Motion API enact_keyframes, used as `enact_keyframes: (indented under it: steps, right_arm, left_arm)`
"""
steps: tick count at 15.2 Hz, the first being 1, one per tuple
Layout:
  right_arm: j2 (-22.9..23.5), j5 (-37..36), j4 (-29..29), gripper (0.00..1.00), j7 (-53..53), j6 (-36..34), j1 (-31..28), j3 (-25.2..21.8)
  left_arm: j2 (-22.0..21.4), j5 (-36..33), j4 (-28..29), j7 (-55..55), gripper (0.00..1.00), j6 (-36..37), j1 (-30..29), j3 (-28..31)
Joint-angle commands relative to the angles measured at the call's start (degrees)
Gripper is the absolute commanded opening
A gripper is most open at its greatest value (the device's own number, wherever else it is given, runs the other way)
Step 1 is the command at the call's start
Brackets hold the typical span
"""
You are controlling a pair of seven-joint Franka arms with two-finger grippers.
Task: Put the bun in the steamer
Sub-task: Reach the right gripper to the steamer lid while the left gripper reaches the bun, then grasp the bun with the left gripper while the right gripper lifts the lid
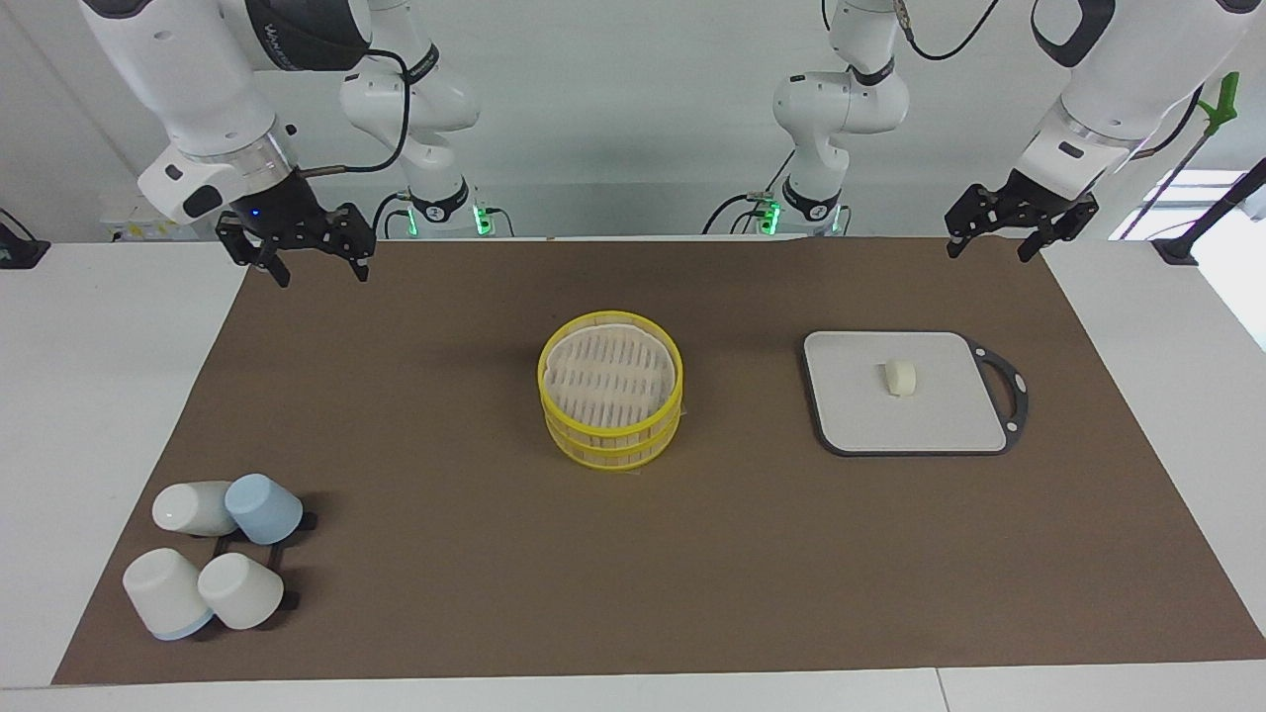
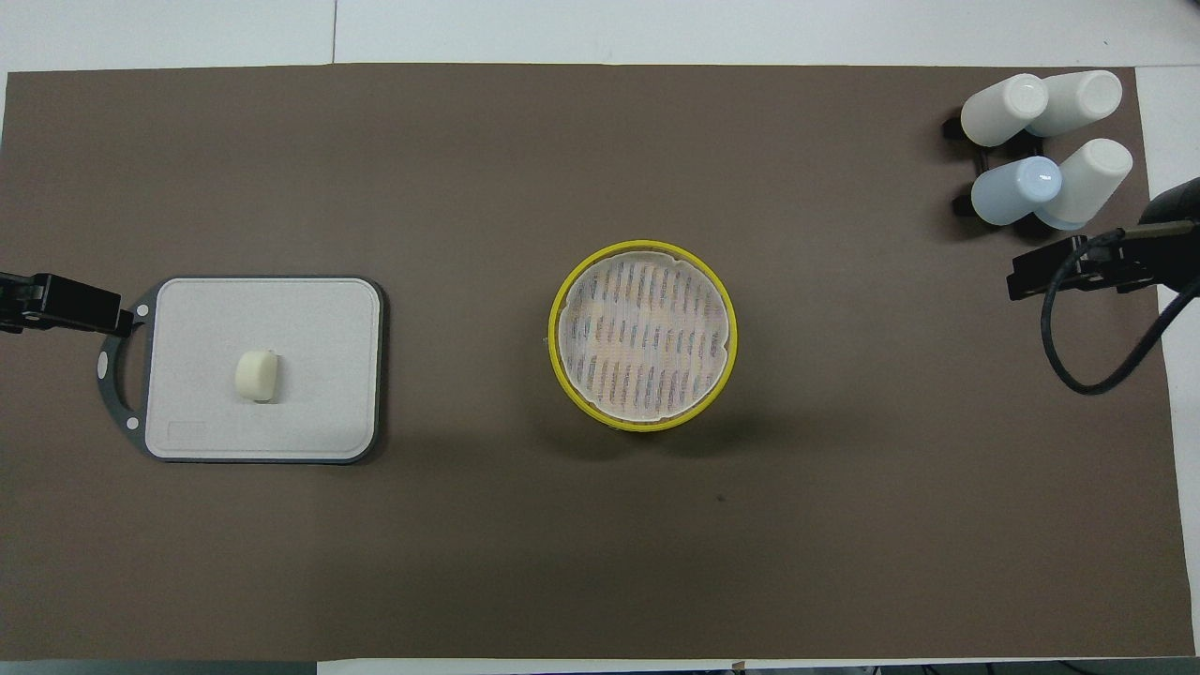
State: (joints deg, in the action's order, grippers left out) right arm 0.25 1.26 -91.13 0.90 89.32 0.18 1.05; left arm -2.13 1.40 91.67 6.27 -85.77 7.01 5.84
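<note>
The bun (image 1: 900, 379) is a small cream-white piece lying on the grey cutting board (image 1: 851, 415); it also shows in the overhead view (image 2: 256, 375). The steamer (image 1: 610, 391) stands at the middle of the brown mat, with yellow rims and a pale slatted top; it also shows in the overhead view (image 2: 645, 337). My left gripper (image 1: 989, 254) is open and empty, raised over the mat's edge by the board's handle. My right gripper (image 1: 321, 277) is open and empty, raised over the mat's edge at the right arm's end. Both arms wait.
Several white and blue cups (image 1: 213, 564) lie on a black rack at the right arm's end, farthest from the robots; they also show in the overhead view (image 2: 1050, 150). The cutting board's black handle (image 1: 1009, 391) points toward the left arm's end.
</note>
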Motion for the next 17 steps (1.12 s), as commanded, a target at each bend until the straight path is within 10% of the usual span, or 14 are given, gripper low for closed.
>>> enact_keyframes:
  steps: [1,5,9,13,17]
  right_arm:
    - [0.7,1.0,1.4,1.00,-0.5,-1.3,0.2,-0.3]
    - [1.6,3.0,1.8,1.00,-6.7,2.5,4.3,4.3]
    - [19.0,1.0,15.4,1.00,-33.8,8.5,23.8,4.7]
    - [28.7,-4.7,16.2,1.00,-43.2,19.4,33.9,4.4]
    - [29.3,-8.3,10.5,1.00,-44.0,26.4,34.1,4.6]
  left_arm:
    - [-0.2,0.7,0.0,0.7,1.00,0.5,-0.5,0.0]
    - [-0.2,0.7,0.0,0.7,1.00,0.4,-0.5,-0.1]
    - [-1.3,0.7,2.4,0.9,1.00,-0.7,-0.6,0.0]
    - [-10.1,0.7,28.1,1.5,1.00,-21.6,-2.3,0.0]
    - [-6.2,0.7,42.9,10.4,1.00,-40.6,-2.6,-0.1]
